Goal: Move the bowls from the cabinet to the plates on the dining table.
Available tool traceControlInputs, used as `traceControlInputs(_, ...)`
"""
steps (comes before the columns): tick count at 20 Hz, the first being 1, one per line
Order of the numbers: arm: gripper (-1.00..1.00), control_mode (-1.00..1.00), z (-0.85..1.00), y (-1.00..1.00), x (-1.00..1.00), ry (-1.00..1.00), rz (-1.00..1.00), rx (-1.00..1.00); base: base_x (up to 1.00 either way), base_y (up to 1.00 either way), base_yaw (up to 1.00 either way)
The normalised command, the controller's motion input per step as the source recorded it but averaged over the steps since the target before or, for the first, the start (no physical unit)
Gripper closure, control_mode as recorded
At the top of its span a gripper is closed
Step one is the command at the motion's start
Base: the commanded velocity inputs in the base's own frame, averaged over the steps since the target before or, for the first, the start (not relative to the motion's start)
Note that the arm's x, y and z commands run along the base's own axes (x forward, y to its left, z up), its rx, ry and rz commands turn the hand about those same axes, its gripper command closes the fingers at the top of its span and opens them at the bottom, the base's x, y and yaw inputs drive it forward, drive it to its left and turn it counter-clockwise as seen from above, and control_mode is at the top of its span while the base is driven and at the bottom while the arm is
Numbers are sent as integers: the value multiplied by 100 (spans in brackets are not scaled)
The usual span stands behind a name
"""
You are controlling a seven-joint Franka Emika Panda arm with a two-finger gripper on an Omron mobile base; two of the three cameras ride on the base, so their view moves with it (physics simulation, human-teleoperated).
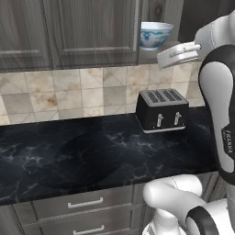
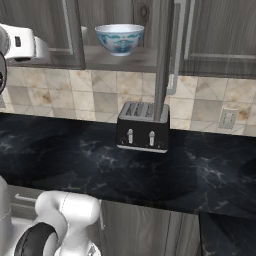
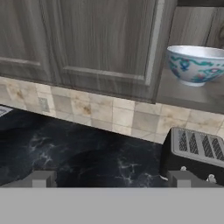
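A white bowl (image 1: 155,34) (image 2: 120,39) (image 3: 197,64) with a blue-teal pattern stands upright on the bottom shelf of the cabinet (image 1: 92,32) (image 2: 220,30) (image 3: 100,43). That compartment's door (image 2: 162,60) is swung open and seen edge-on. In the hand view my gripper (image 3: 111,179) is open, its two fingertips (image 3: 39,178) far apart with nothing between them. It hangs back from the cabinet, to the left of and below the bowl, over the counter. The plates and the dining table are out of view.
A black toaster (image 1: 163,110) (image 2: 143,127) (image 3: 197,153) sits on the black marble counter (image 1: 82,156) (image 2: 210,175) right under the bowl's shelf. Tiled wall behind, with an outlet (image 2: 227,118). Grey drawers (image 1: 85,203) lie below the counter edge.
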Motion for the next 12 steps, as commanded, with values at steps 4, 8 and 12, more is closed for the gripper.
traceControlInputs(4, -100, -100, 0, 16, 22, 10, 0, 0, 0, 0, 0)
traceControlInputs(8, -100, -100, -2, 2, 33, 0, -6, 0, 0, 0, 0)
traceControlInputs(12, -100, -100, -15, 0, 46, 0, -16, 0, 0, 0, 0)
